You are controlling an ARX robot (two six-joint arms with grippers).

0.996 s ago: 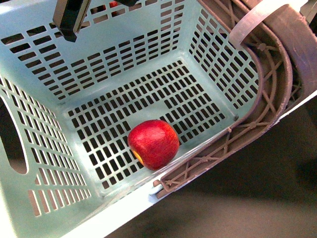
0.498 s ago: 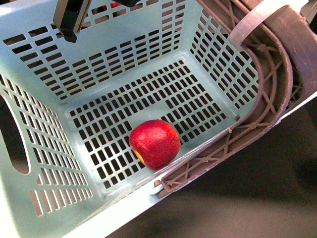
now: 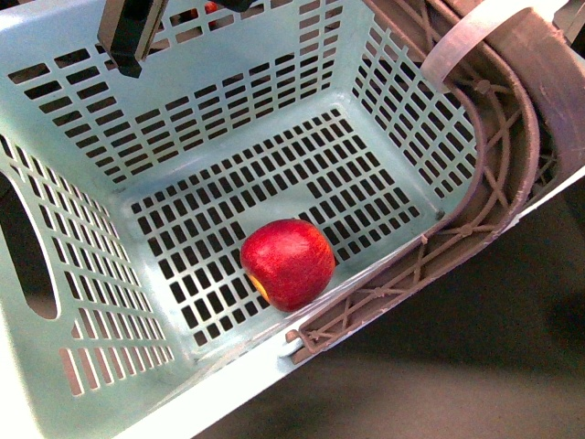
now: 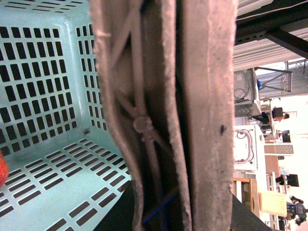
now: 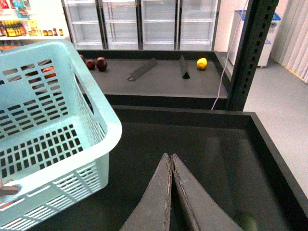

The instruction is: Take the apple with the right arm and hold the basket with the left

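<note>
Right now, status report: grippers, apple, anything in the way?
Right gripper shut, empty, outside basket. Left gripper not seen; handle fills its view. Apple on basket floor, nothing covering it.

The basket (image 3: 228,101) is light aqua, its walls and floor patterned with even rows of short dark slots. Its swing handle (image 3: 484,183) is brownish-mauve, an open lattice of crossed ribs, and looks dull and scuffed in the left wrist view. A translucent white band (image 3: 466,41) curves over the handle. The apple (image 3: 288,263) is deep red, finely streaked, with a yellow-orange patch low on one side.

The right gripper (image 5: 170,156) has matte dark grey fingers (image 5: 154,202). Around their tips the bin (image 5: 202,139) is black. Well beyond them lie dark red fruits (image 5: 96,63) and a bright yellow fruit (image 5: 201,63). A black post (image 5: 248,53) stands past the fingertips.
</note>
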